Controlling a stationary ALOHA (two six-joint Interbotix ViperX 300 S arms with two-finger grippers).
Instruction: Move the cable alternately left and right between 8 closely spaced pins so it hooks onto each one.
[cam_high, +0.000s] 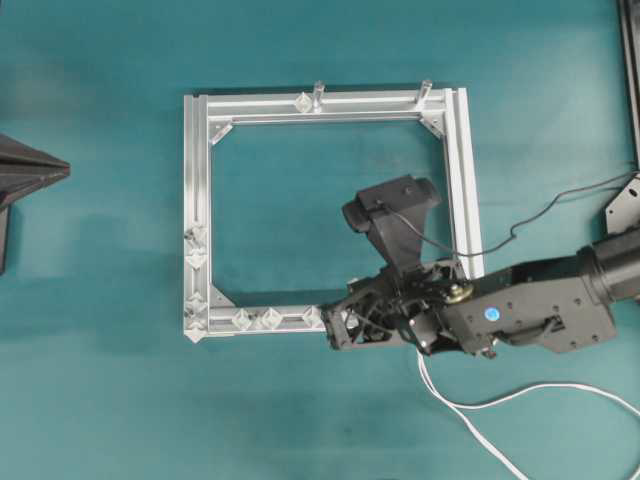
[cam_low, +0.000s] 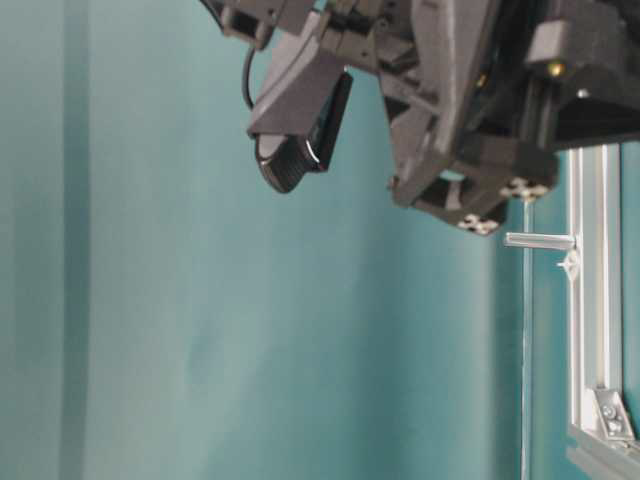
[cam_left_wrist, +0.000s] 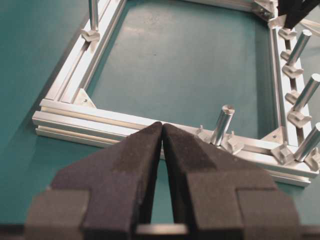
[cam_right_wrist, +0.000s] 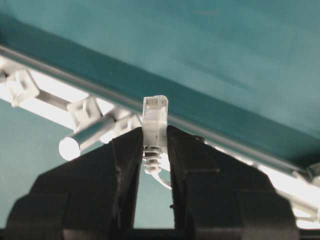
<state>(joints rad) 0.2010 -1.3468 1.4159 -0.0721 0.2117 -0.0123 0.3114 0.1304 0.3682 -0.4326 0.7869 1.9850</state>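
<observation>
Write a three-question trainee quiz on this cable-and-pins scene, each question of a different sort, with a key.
1. True or false: the right pincer grips the cable by its plug.
2. Multiple choice: the left pincer is (A) shut and empty, (B) shut on the plug, (C) wide open.
3. Fill in: in the overhead view the loose cable trails from the right pincer toward the picture's lower ____ corner.

Key: 1 true. 2 A. 3 right.
</observation>
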